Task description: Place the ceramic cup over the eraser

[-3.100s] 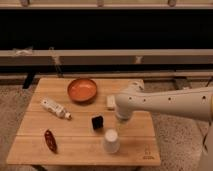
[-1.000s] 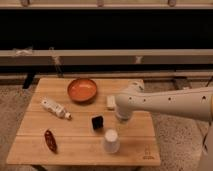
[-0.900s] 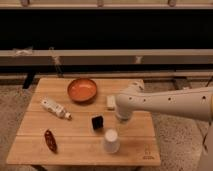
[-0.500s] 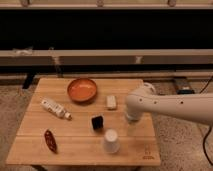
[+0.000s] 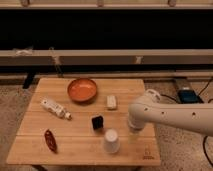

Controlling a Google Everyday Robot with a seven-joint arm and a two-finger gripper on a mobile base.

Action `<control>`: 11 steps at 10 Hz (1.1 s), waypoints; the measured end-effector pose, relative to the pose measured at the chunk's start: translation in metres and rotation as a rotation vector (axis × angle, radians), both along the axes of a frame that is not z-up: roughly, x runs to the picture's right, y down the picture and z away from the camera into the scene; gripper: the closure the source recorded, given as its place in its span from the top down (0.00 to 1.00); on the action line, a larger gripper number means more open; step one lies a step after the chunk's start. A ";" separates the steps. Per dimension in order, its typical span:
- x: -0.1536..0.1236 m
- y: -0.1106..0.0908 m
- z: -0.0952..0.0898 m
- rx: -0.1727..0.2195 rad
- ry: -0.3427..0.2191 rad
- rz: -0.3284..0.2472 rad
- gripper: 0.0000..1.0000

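The ceramic cup (image 5: pixel 111 141) is small, white and tapered. It stands near the front edge of the wooden table (image 5: pixel 60 150). The eraser (image 5: pixel 97 122) is a small black block just behind and left of the cup, apart from it. My white arm (image 5: pixel 170 116) reaches in from the right. My gripper (image 5: pixel 134 130) hangs below the arm's bend, right of the cup and a little above the table. It holds nothing that I can see.
An orange bowl (image 5: pixel 82 90) sits at the back middle. A pale rectangular block (image 5: pixel 112 102) lies right of it. A white bottle (image 5: pixel 56 108) lies on its side at the left. A dark red object (image 5: pixel 50 140) lies at the front left.
My arm has swung to the right, uncovering the pale block. The cup, the eraser and the other objects have not moved.
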State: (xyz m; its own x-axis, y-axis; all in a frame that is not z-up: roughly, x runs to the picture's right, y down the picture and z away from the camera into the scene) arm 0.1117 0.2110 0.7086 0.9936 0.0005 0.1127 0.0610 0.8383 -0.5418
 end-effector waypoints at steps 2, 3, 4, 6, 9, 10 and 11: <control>-0.020 0.004 -0.021 0.003 -0.044 -0.019 0.80; -0.031 0.002 -0.027 0.002 -0.070 -0.030 0.80; -0.041 0.001 -0.029 0.002 -0.091 -0.039 0.80; -0.058 0.000 -0.023 -0.009 -0.123 -0.050 0.80; -0.072 0.008 -0.013 -0.047 -0.145 -0.071 0.80; -0.075 0.014 -0.012 -0.060 -0.150 -0.076 0.80; -0.077 0.020 -0.011 -0.074 -0.154 -0.078 0.80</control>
State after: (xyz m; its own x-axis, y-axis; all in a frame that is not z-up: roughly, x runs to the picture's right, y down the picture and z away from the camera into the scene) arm 0.0345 0.2309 0.6976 0.9619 -0.0624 0.2664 0.2117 0.7861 -0.5806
